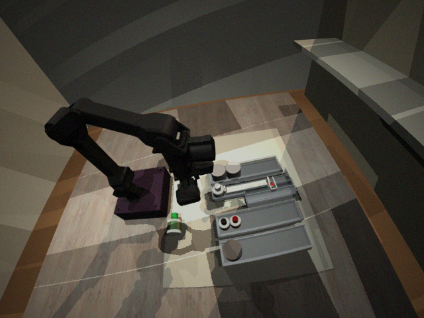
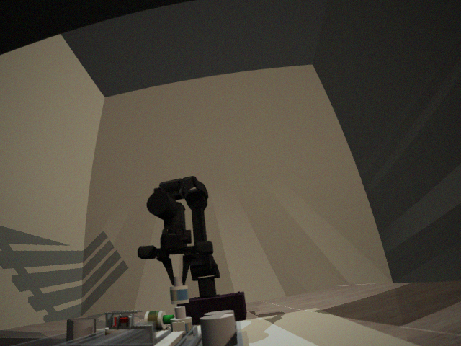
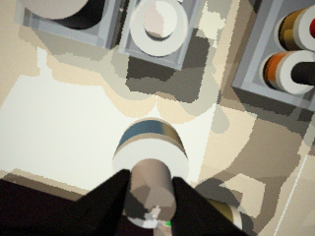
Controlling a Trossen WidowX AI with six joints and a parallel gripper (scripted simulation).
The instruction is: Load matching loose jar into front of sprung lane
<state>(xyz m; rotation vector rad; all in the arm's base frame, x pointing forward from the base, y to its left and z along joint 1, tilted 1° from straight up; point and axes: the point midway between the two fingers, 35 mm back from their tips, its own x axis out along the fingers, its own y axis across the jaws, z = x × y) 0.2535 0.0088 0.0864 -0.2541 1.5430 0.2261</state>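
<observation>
My gripper [image 2: 178,280] [image 3: 150,180] is shut on the knob of a white jar [image 2: 179,295] [image 3: 150,152] with a blue and tan label. The jar hangs upright above the mat, outside the front of the sprung lane [image 1: 232,197] [image 3: 148,61]. In the top view the arm hides the held jar and the fingertips. A white jar with a pale knob [image 1: 217,189] [image 2: 180,324] [image 3: 158,48] stands at the front end of that lane. A long white bar [image 1: 246,185] runs behind it towards a red marker [image 1: 271,183]. The pusher plate cannot be made out.
A green-capped jar [image 1: 173,224] [image 2: 154,319] [image 3: 221,210] lies on its side near the purple base [image 1: 147,195]. Neighbouring lanes hold two grey cylinders [image 1: 218,171] [image 1: 233,169], a black-capped jar [image 1: 224,222] beside a red-capped jar [image 1: 235,220], and a wide round jar [image 1: 232,250].
</observation>
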